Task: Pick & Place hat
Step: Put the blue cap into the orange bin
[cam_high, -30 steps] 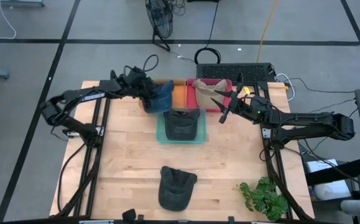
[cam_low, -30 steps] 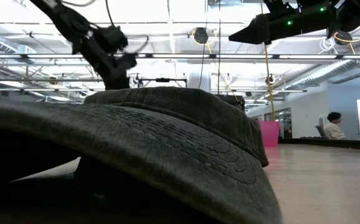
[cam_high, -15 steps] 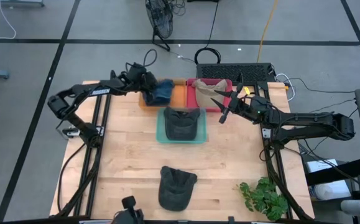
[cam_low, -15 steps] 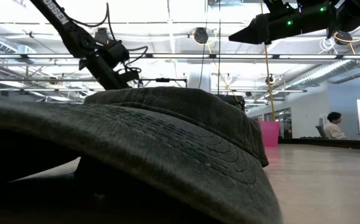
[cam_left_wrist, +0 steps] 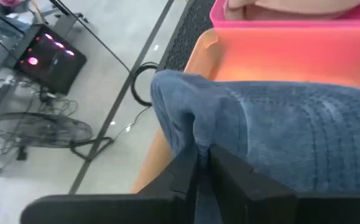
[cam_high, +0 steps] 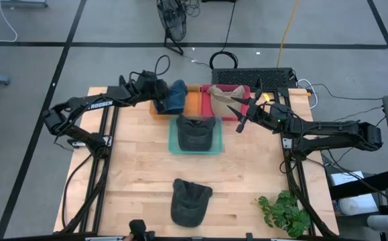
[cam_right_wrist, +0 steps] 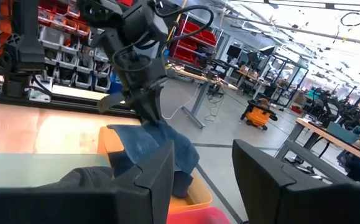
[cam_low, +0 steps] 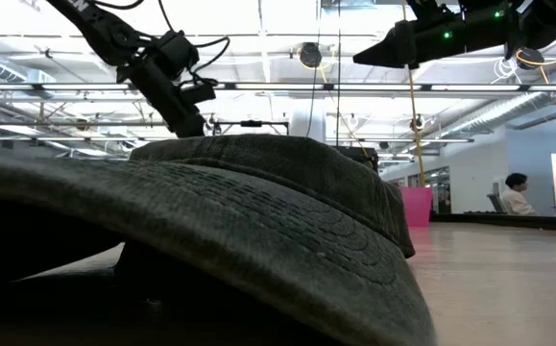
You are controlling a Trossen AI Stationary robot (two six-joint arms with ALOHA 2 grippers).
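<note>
Three shallow trays sit at the upper centre of the desk (cam_high: 140, 167) in the high view. The orange tray (cam_high: 192, 102) holds the blue hat (cam_high: 174, 97), which lies over its left half. The pink tray (cam_high: 246, 90), touching the orange one on its right, holds a tan hat (cam_high: 222, 94). The teal tray (cam_high: 173, 142), just below the two, holds a dark grey hat (cam_high: 195, 134). A second dark grey hat (cam_high: 189, 201) lies loose on the desk at lower centre, and a green plant (cam_high: 284, 213) sits at the lower right corner.

The left gripper (cam_high: 157, 97), at the upper left of the desk, is closed on the crown of the blue hat; the left wrist view shows its fingers (cam_left_wrist: 226, 171) pinching a fold of blue fabric (cam_left_wrist: 291, 137) over the orange tray (cam_left_wrist: 260, 56), a detail the high view does not resolve. The right gripper (cam_high: 242, 110) hangs with its jaws apart beside the pink tray, holding nothing.

The right wrist view shows the blue hat (cam_right_wrist: 152, 149) draped over the orange tray's rim (cam_right_wrist: 192, 196) beneath the left gripper (cam_right_wrist: 148, 112). The low view is largely filled by the loose grey hat (cam_low: 258, 221), with a seated person (cam_low: 517, 195) far off at right.
</note>
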